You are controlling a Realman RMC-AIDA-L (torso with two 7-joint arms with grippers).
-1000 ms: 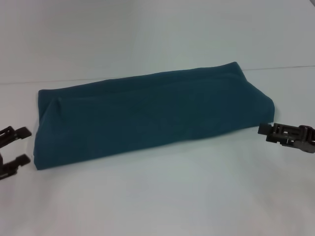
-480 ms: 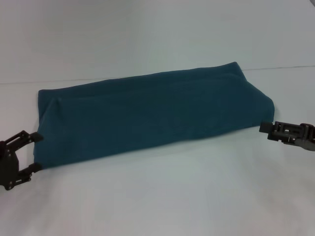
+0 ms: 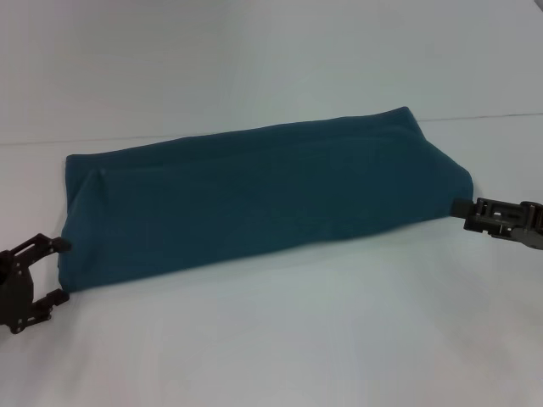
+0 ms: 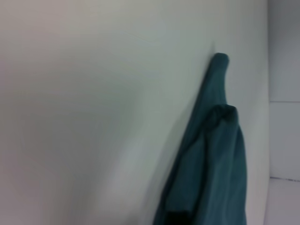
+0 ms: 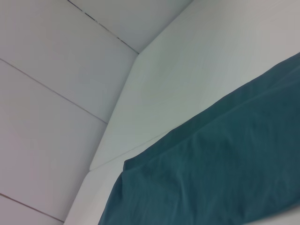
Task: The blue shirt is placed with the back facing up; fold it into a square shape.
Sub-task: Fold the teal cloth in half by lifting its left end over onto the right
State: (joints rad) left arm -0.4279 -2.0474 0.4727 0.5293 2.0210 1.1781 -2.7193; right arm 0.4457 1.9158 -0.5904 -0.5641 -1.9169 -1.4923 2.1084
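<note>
Nearest the robot, the left gripper (image 3: 59, 271) sits spread at the blue shirt's (image 3: 254, 199) near left corner. The shirt lies folded into a long band across the white table (image 3: 297, 339). The right gripper (image 3: 458, 206) hovers above its right end, finger state unclear.

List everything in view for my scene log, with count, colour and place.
shirt: one, dark teal-blue, folded into a long band lying across the middle of the table, plain side up.
table: one, white, under the shirt and both tools.
wall: one, pale grey-white, behind the table.
left tool: one, black, open, at the shirt's left end near its front corner.
right tool: one, black, at the shirt's right end near its front corner.
</note>
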